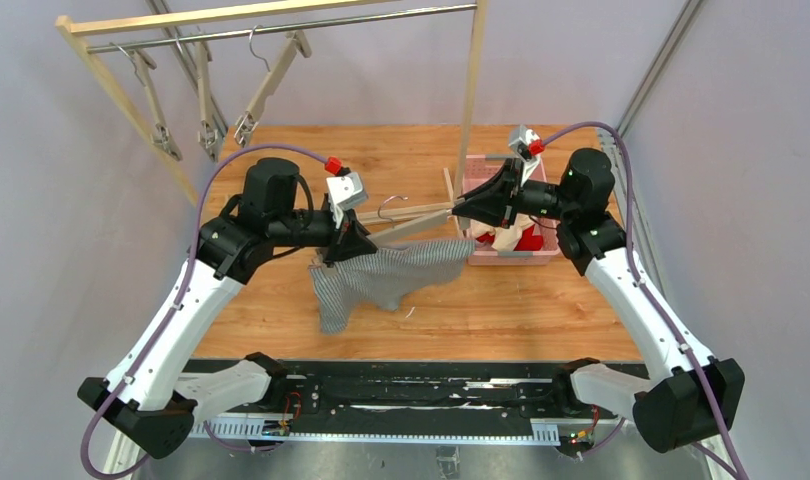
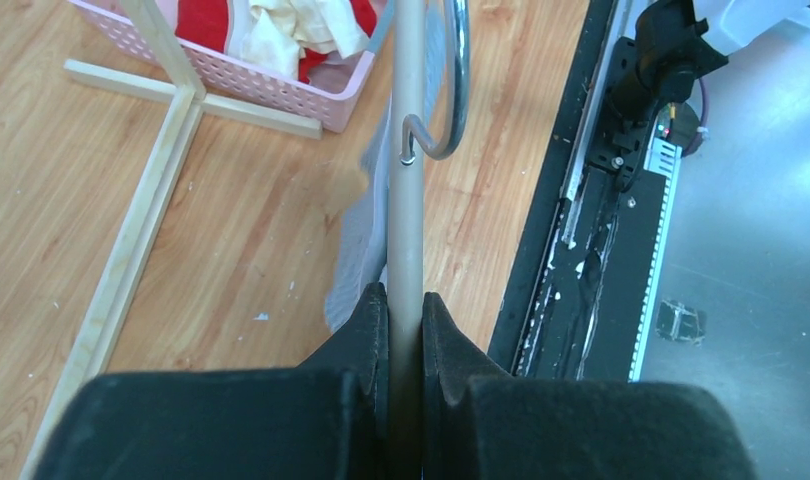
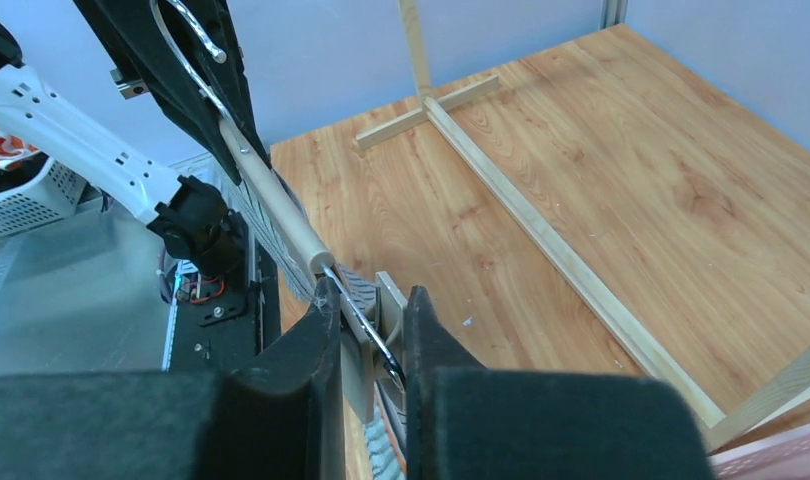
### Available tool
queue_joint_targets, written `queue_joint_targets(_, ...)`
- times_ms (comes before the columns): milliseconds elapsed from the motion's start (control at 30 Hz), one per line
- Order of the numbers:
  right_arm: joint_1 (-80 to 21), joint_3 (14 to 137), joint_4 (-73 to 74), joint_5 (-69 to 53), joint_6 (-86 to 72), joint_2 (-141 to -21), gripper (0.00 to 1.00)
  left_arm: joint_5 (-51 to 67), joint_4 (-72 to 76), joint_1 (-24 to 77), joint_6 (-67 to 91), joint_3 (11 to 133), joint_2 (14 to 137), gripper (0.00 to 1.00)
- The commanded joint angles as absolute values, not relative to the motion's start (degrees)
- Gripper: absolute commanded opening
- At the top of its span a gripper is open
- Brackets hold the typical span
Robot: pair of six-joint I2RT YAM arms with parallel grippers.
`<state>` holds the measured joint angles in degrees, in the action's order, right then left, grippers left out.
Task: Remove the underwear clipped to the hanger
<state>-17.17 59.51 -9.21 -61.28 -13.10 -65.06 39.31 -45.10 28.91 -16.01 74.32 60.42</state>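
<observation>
A wooden hanger (image 1: 411, 222) is held level between both arms above the table. My left gripper (image 1: 356, 240) is shut on its bar (image 2: 408, 200), near the metal hook (image 2: 451, 100). My right gripper (image 3: 371, 300) is shut on the wooden clip (image 3: 386, 300) at the bar's other end, squeezing its two halves. The grey-and-white pinstriped underwear (image 1: 381, 275) hangs from the hanger and sags toward the table; its cloth shows under the clip (image 3: 386, 450). The red underwear (image 1: 528, 240) and the cream underwear (image 1: 501, 238) lie in a pink basket (image 1: 511, 257) under the right wrist.
A wooden clothes rack stands across the back, with empty clip hangers (image 1: 211, 110) on its rail at the left. Its upright post (image 1: 471, 90) rises just behind my right gripper. The rack's foot rails (image 3: 551, 240) lie on the wooden table.
</observation>
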Motion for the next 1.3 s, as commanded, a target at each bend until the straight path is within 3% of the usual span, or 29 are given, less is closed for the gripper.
queue_joint_targets(0, -17.0, 59.5, -11.3, -60.4, -13.8, -64.9, 0.01, 41.4, -39.7, 29.1, -14.3, 76.1, 59.5, 0.00)
queue_joint_targets(33, -17.0, 59.5, -11.2, -60.3, -13.8, -64.6, 0.01, 41.4, -39.4, 29.1, -13.9, 76.1, 59.5, 0.00)
queue_joint_targets(167, -17.0, 59.5, -10.6, -58.9, -13.5, -63.5, 0.32, 41.2, -38.1, 29.1, -12.9, 76.3, 59.7, 0.00)
queue_joint_targets(300, -16.8, 58.2, -9.7, -49.2, -13.0, -60.4, 0.38, 40.2, -37.5, 29.1, -12.2, 77.1, 59.8, 0.00)
queue_joint_targets(400, -16.8, 55.1, -11.7, -39.8, -13.8, -56.8, 0.50, 39.6, -36.8, 29.1, -11.9, 77.9, 59.5, 0.00)
queue_joint_targets(533, -16.8, 50.2, -17.3, -37.3, -17.5, -52.7, 0.65, 39.5, -32.3, 29.2, -9.4, 76.8, 58.6, 0.00)
queue_joint_targets(833, -16.9, 47.1, -40.1, -47.4, -36.2, -56.5, 0.67, 45.6, -9.4, 29.1, 7.7, 69.7, 58.2, 0.00)
queue_joint_targets(1267, -18.6, 48.1, -75.8, -47.6, -58.9, -68.0, 0.67, 47.0, 8.0, 29.3, 20.4, 65.7, 59.9, 0.00)
